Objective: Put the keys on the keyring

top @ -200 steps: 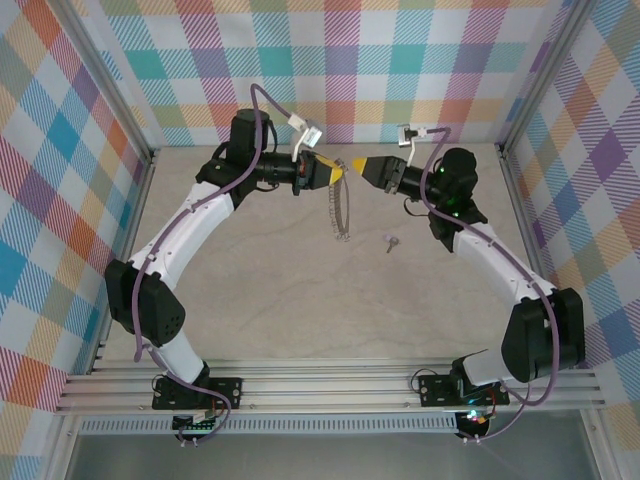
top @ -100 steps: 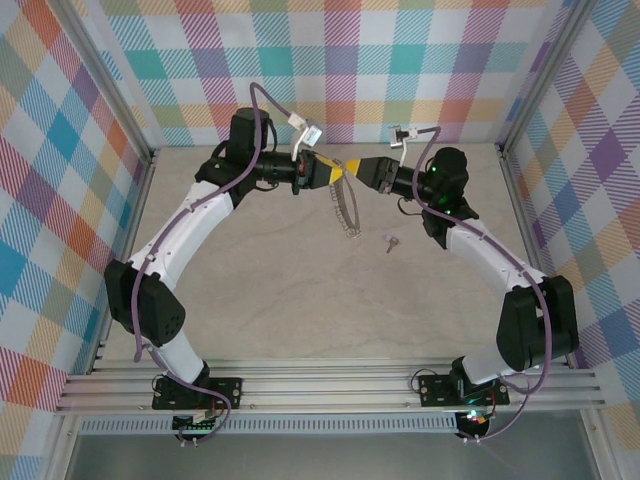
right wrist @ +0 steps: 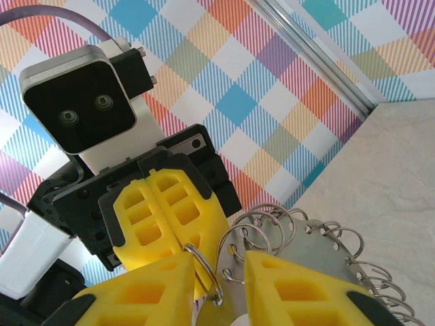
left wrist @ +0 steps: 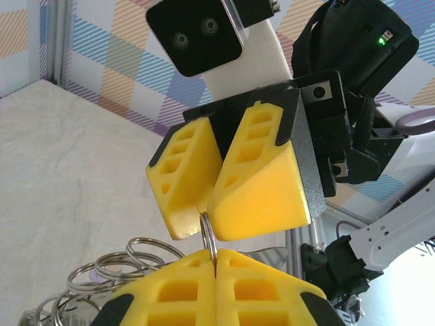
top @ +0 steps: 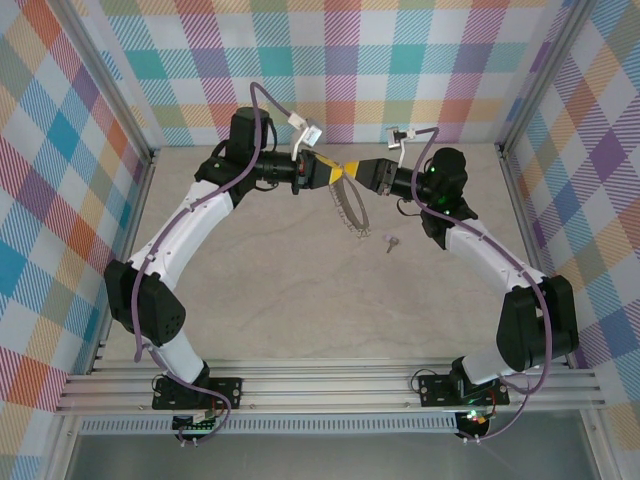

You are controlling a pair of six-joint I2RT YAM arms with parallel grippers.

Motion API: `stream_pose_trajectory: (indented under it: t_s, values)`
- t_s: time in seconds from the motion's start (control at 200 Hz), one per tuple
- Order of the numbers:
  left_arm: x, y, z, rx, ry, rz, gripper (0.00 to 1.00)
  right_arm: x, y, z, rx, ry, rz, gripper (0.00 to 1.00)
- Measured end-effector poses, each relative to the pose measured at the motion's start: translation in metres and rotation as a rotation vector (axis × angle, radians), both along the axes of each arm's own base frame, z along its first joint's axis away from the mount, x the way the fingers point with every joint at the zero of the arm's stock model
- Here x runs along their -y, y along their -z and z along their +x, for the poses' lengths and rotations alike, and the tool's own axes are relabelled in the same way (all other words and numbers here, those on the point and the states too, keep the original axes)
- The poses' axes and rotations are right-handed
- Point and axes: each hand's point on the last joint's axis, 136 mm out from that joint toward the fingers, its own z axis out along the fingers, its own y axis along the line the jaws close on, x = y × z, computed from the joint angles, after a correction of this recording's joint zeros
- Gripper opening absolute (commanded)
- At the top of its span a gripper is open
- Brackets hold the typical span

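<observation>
Marbled tabletop [top: 290, 300], keyring [top: 347, 210] pinched in left claw [top: 337, 172], key [top: 392, 241] loose

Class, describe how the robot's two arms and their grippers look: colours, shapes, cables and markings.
Both the left arm and right arm have white curved links with black joint housings. A purple cable runs along each. The left gripper and right gripper carry yellow wedge-shaped fingers with rectangular cut-outs. Each wrist has a white camera with a black face.
</observation>
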Motion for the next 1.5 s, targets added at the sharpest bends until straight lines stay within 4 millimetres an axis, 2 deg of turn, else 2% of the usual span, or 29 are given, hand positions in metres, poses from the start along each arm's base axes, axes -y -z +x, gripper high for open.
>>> stream_pose_trajectory:
  t_s: [0.185, 0.295, 0.495, 0.6, 0.775, 0.905, 1.19, 1.5]
  values:
    - [0.001, 0.003, 0.002, -0.006, 0.005, 0.009, 0.00, -0.001, -0.002, -0.001, 0.007, -0.005, 0.000, 0.12]
    - [0.001, 0.001, 0.000, -0.008, 0.011, 0.007, 0.00, -0.001, -0.003, -0.001, 0.013, -0.005, 0.000, 0.00]
    - [0.001, 0.000, -0.001, -0.017, 0.012, 0.010, 0.00, -0.001, -0.003, -0.002, 0.028, -0.007, -0.008, 0.00]
    - [0.000, 0.001, 0.002, -0.029, -0.008, 0.014, 0.13, -0.001, -0.002, 0.000, 0.031, 0.011, -0.015, 0.00]
    - [-0.002, 0.001, 0.020, -0.018, -0.108, -0.001, 0.45, 0.001, 0.001, 0.007, 0.021, 0.055, -0.024, 0.00]
    - [-0.014, 0.002, 0.027, -0.044, -0.225, -0.025, 0.55, 0.003, 0.001, 0.011, 0.020, 0.079, -0.021, 0.00]
    - [-0.034, -0.032, 0.028, -0.037, -0.348, -0.152, 0.61, 0.005, -0.016, 0.011, 0.084, 0.093, 0.019, 0.00]
    - [-0.037, -0.038, 0.036, -0.137, -0.368, -0.284, 0.57, 0.008, -0.030, 0.013, 0.111, 0.125, 0.064, 0.00]
